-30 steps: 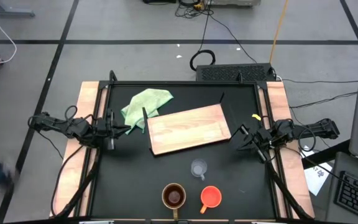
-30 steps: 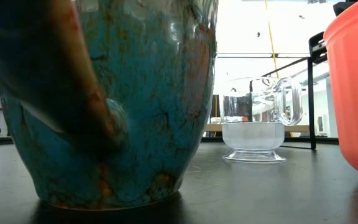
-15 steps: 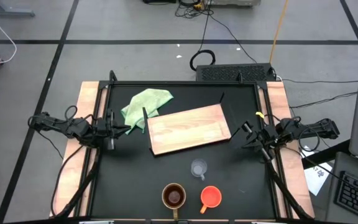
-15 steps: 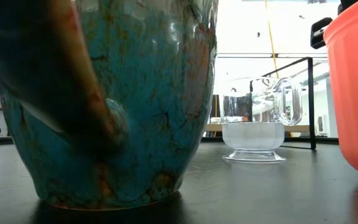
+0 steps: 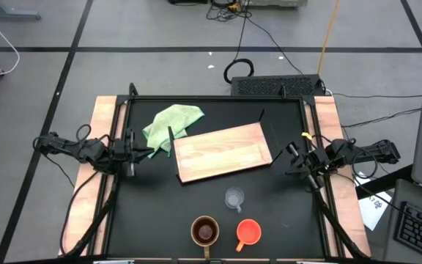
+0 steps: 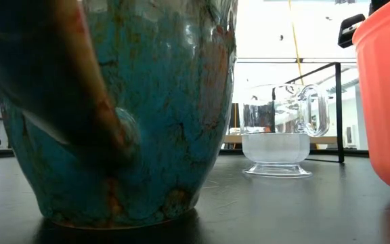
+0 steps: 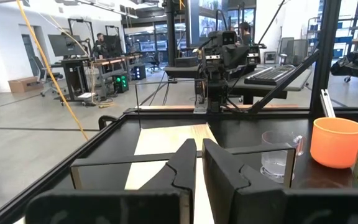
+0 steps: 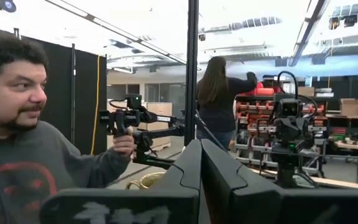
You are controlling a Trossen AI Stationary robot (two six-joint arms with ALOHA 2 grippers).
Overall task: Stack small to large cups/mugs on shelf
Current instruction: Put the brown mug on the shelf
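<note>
The brown mug (image 5: 205,231), teal-glazed on the outside in the low view (image 6: 127,108), stands on its base near the table's front edge. The orange cup (image 5: 248,232) stands to its right. The clear glass cup (image 5: 234,198) stands just behind them. The light-wood shelf board (image 5: 222,152) lies flat mid-table. My left gripper (image 5: 149,152) is shut and empty at the left edge, left of the board. My right gripper (image 5: 288,163) is shut and empty at the right edge, right of the board.
A light green cloth (image 5: 172,121) lies crumpled at the board's far left corner. A black frame rail (image 5: 218,99) borders the table. The right wrist view shows a person (image 8: 23,143) close by beyond the table and another person (image 8: 219,99) farther off.
My right gripper has risen a little at the table's right edge and stays shut. The cups and the board have kept still.
</note>
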